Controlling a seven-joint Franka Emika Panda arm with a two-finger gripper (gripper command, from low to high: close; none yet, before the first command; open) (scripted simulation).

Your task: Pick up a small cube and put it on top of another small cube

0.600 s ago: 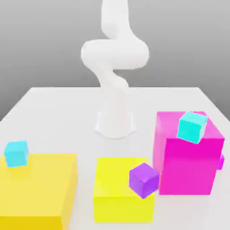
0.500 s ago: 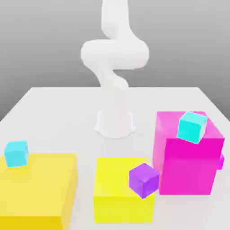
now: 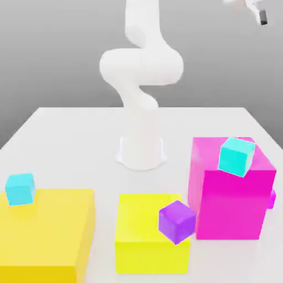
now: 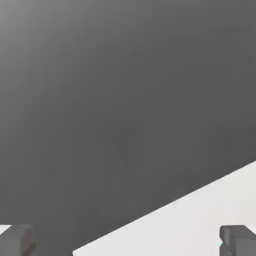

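Nearest the camera in the exterior view: two yellow blocks [image 3: 44,232] [image 3: 150,232] along the bottom edge, a purple cube [image 3: 177,221] on the smaller one. Cyan cube [image 3: 20,188] sat at lower left, touching the large yellow block's far edge. Magenta cube [image 3: 271,199] peeked out at right edge behind the large magenta block [image 3: 229,190], which carried a second cyan cube [image 3: 236,156]. Arm base [image 3: 142,149] at centre. Gripper [image 4: 128,240] at upper right corner, fingers [image 4: 239,239] spread wide, holding nothing.

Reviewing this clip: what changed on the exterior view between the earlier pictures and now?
The gripper has come into sight at the exterior view's upper right, jaws open and holding nothing. The cubes and blocks on the table lie as before; nothing was grasped or released.
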